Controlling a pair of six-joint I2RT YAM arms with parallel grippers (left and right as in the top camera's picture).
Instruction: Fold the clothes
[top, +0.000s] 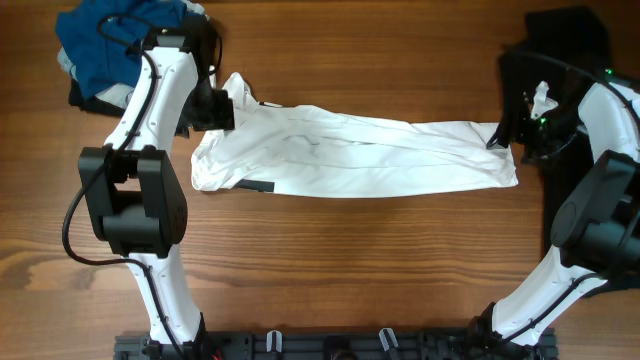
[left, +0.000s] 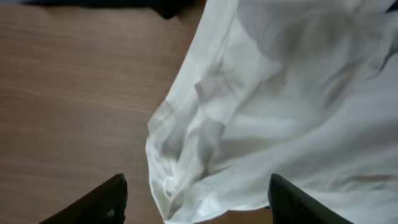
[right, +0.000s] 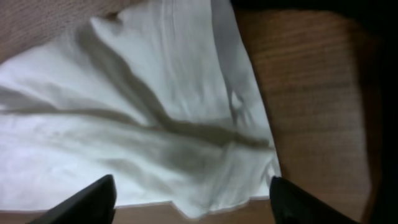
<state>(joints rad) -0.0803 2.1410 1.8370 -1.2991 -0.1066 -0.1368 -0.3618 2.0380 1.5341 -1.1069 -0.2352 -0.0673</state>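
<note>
The white T-shirt (top: 360, 150) lies as a long, wrinkled band across the middle of the table, with a dark bit of print at its lower left edge. My left gripper (top: 222, 106) hovers over its left end, jaws open. In the left wrist view the fingertips (left: 107, 200) stand wide apart, with a crumpled corner of the shirt (left: 280, 93) on the table between them. My right gripper (top: 503, 136) is at the shirt's right end, also open; its view shows the shirt's edge (right: 124, 124) lying loose between the spread fingers (right: 297, 200).
A heap of blue clothes (top: 110, 40) over something dark sits at the back left, beside the left arm. Black garments (top: 560, 50) lie along the right side under the right arm. Bare wood (top: 350, 260) runs in front of the shirt.
</note>
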